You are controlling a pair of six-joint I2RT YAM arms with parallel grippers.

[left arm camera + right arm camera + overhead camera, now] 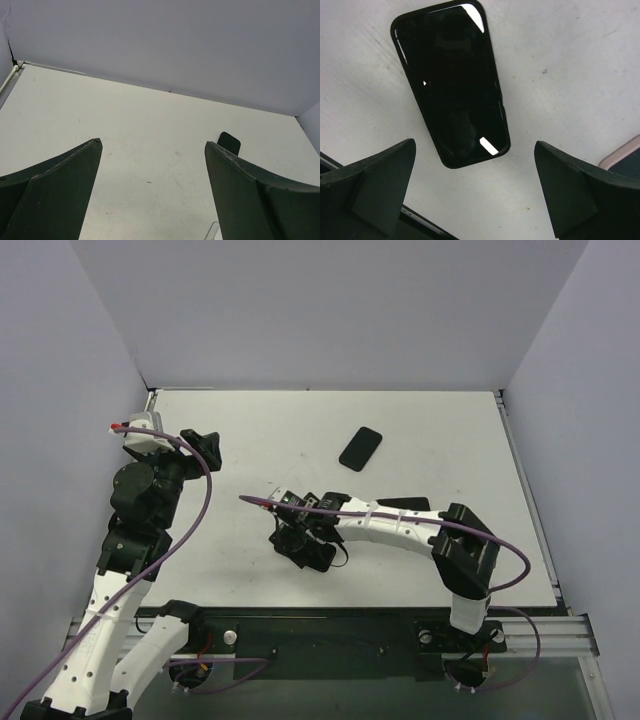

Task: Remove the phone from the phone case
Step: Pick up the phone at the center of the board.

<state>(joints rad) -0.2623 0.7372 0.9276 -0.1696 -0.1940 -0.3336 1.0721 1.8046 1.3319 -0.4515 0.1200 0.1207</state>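
Note:
In the right wrist view a black phone with a glossy screen and a thin black case rim lies flat on the white table. My right gripper hangs open just short of the phone's near end, with nothing between the fingers. From above, the right gripper points down at mid-table and covers that phone. My left gripper is raised at the far left. It is open and empty, over bare table.
A second flat black slab lies at the far middle, also seen as the slab past the left gripper's right finger. A pink-edged object lies at the right. A dark flat piece shows beside the right forearm. The table's near edge is close.

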